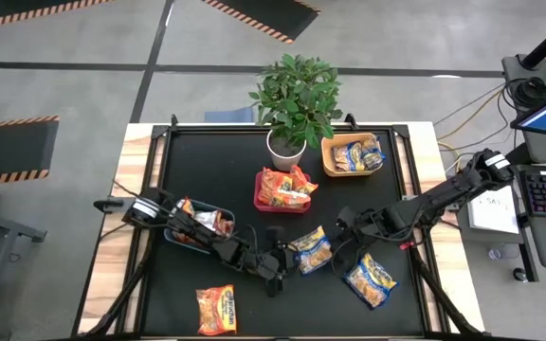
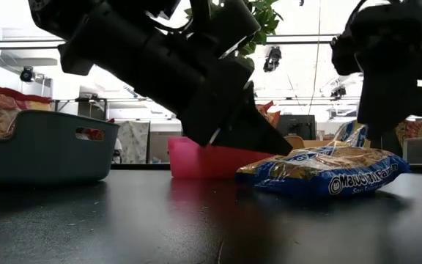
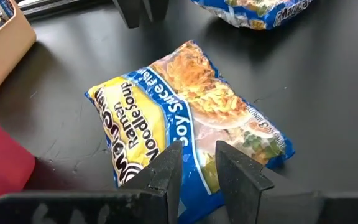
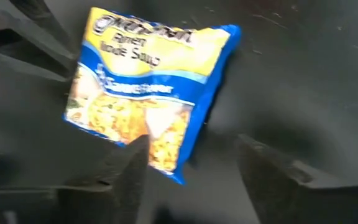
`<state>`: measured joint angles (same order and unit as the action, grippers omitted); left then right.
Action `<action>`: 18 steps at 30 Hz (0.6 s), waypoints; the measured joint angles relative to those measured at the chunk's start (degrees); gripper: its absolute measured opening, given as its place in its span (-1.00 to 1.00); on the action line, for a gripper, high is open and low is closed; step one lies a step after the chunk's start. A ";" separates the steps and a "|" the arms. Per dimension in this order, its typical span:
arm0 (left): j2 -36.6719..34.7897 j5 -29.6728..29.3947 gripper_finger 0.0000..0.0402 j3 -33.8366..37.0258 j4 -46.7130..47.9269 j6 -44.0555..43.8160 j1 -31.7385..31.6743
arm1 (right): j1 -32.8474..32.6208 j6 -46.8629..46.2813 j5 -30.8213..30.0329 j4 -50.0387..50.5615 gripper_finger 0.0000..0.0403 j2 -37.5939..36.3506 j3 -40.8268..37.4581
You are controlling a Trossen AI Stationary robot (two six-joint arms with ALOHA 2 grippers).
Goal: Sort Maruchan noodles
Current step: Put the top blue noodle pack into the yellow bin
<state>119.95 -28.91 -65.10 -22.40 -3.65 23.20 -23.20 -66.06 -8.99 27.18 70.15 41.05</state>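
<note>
A blue-and-yellow noodle packet (image 1: 311, 249) lies flat on the black table between my two grippers. My left gripper (image 3: 197, 171) reaches in low from the table's left, its fingers a narrow gap apart over the packet's long blue edge (image 3: 194, 158). My right gripper (image 4: 194, 168) hovers wide open just right of the packet (image 4: 148, 93), which lies free on the table. A second blue packet (image 1: 373, 280) lies near the front right and an orange packet (image 1: 216, 309) near the front left. My left gripper's fingertips (image 3: 166, 171) stand slanting down over the packet's long edge, with the wrapper showing in the gap between them. I cannot tell whether they touch it.
A red bin (image 1: 265, 201) with orange packets and an orange bin (image 1: 330, 161) with blue packets stand at the back, beside a potted plant (image 1: 294, 99). A grey-blue bin (image 1: 183, 237) with packets sits under my left arm. Bare table lies at the front middle.
</note>
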 joint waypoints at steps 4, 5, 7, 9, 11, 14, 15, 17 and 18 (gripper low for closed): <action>0.74 -0.01 -0.60 0.02 -0.86 -0.11 -0.09 | 0.00 -1.31 -0.04 -1.68 0.37 0.00 -2.18; 1.15 -0.02 -0.60 0.02 -1.55 -0.20 -0.08 | 0.00 -1.47 -0.04 -2.97 0.42 0.02 -3.02; 1.81 0.00 -0.60 0.04 -2.15 -0.62 -0.07 | 0.00 -1.47 0.03 -6.40 0.51 0.02 -4.81; 2.27 0.02 -0.60 0.05 -2.22 -1.63 -0.13 | 0.00 -1.49 0.07 -10.02 0.55 0.02 -6.51; 2.28 0.03 -0.60 0.09 -2.06 -2.63 -0.19 | 0.00 -1.49 0.43 -13.90 0.57 0.02 -8.12; 2.28 0.03 -0.60 0.22 -1.55 -3.53 -0.35 | 0.00 -1.51 0.54 -19.66 0.56 0.02 -10.56; 2.28 0.03 -0.60 0.33 -1.44 -3.86 -0.39 | 0.00 -1.53 0.52 -21.16 0.56 0.02 -11.33; 2.28 0.03 -0.60 0.43 -0.85 -5.10 -0.54 | 0.00 -2.07 0.46 -24.49 0.53 0.02 -13.09; 2.28 0.01 -0.60 0.59 -0.56 -5.88 -0.59 | 0.00 -2.28 0.32 -25.98 0.52 0.02 -13.92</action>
<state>122.23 -28.90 -64.51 -22.96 -9.53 22.61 -23.20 -68.34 -8.67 1.20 70.17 27.13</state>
